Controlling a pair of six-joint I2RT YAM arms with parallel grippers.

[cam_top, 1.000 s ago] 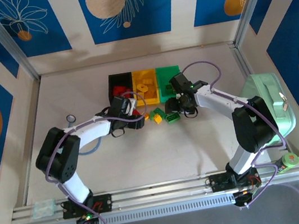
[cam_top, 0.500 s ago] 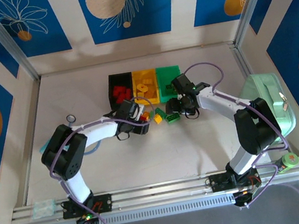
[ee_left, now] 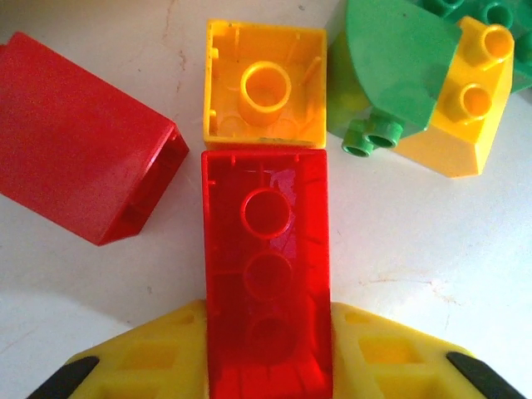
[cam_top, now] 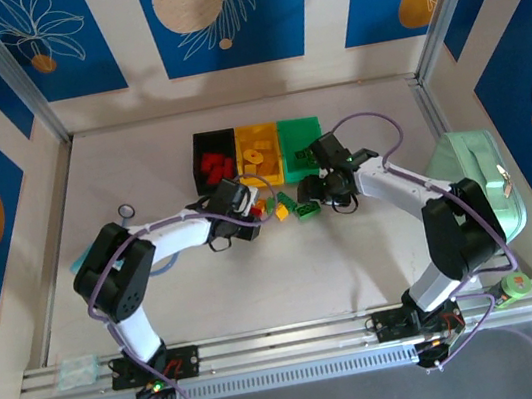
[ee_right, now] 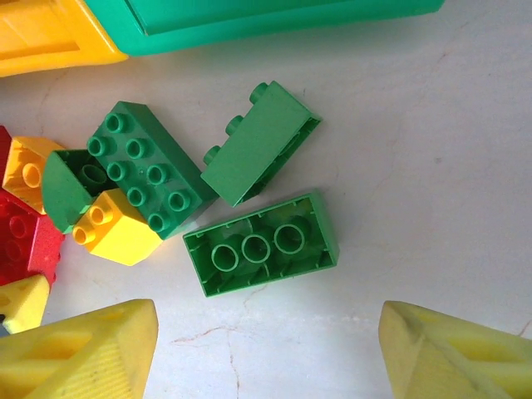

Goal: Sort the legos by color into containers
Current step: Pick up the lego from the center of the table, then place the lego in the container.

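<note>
left wrist, left gripper [ee_left: 266, 370] pinching upturned red brick [ee_left: 266, 241]

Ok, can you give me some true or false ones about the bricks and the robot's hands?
1. The left hand has a red brick between its fingers. True.
2. The right hand holds a green brick. False: it is open; the nearest green brick lies on the table ahead of it.
3. The black bin has red bricks in it. True.
4. The yellow brick beside that red one lies studs up. False: hollow side up.
</note>
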